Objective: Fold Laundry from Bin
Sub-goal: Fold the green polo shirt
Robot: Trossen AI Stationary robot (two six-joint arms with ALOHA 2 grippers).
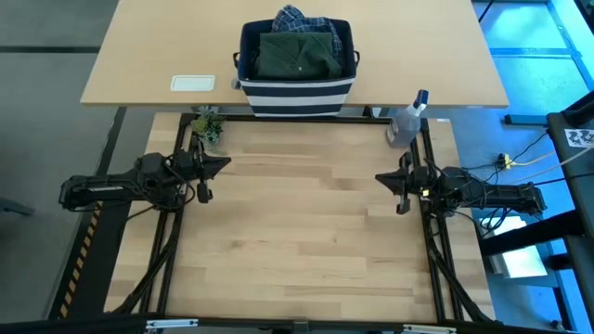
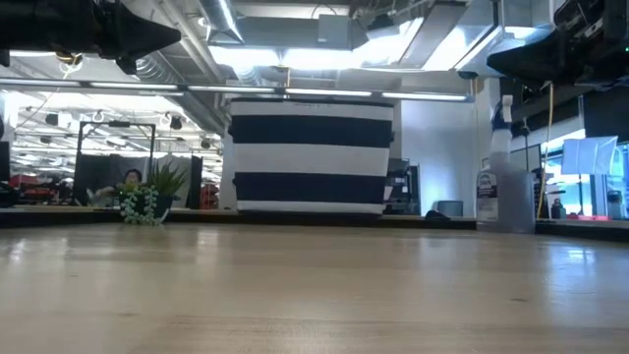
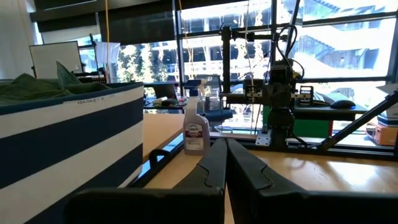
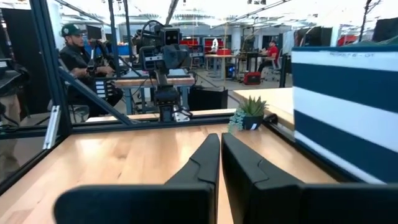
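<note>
The bin (image 1: 297,70), navy with white stripes, stands on the far table beyond the work surface, and also shows in the low view (image 2: 311,157). The laundry lies piled in it: a dark olive-green garment (image 1: 297,54) on top and a blue-and-white plaid shirt (image 1: 295,19) at its far side. My left gripper (image 1: 225,165) hovers shut at the table's left edge, pointing right, holding nothing (image 3: 224,162). My right gripper (image 1: 379,177) hovers shut at the right edge, pointing left, also holding nothing (image 4: 219,155).
A clear spray bottle (image 1: 406,121) stands at the far right corner of the wooden work table (image 1: 306,232). A small potted plant (image 1: 210,128) sits at the far left corner. A white card (image 1: 193,83) lies on the far table, left of the bin.
</note>
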